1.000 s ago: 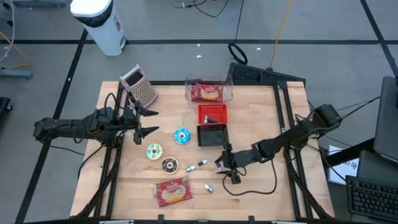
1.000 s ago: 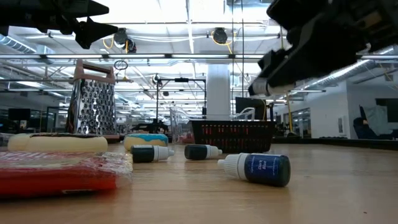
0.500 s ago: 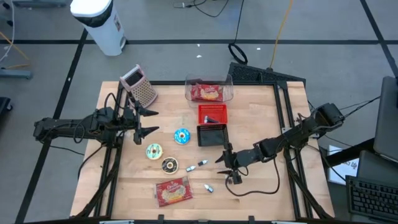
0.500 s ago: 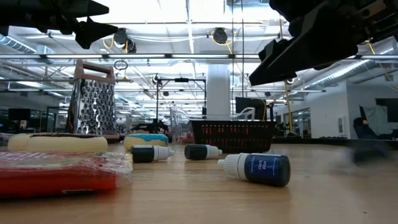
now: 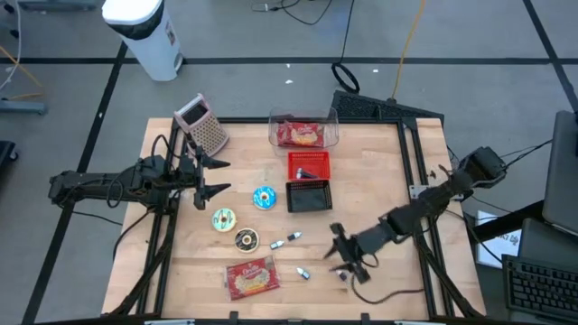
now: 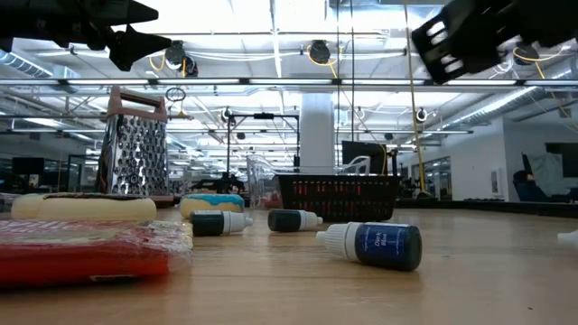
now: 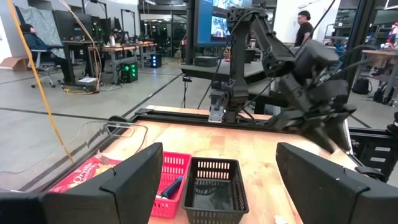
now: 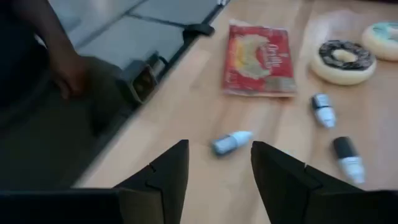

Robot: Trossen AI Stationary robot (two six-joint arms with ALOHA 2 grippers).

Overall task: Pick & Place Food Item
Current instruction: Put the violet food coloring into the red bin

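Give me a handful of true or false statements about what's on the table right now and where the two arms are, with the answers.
1. The black basket sits directly beside the red basket. True.
2. The metal grater lies flat in the middle of the table. False: it stands near the far left corner.
3. The right gripper is over the near part of the table, close to a small bottle. True.
4. The clear container is empty. False: a red food packet lies in it.
5. The left gripper holds a donut. False: its jaws are open and hold nothing.
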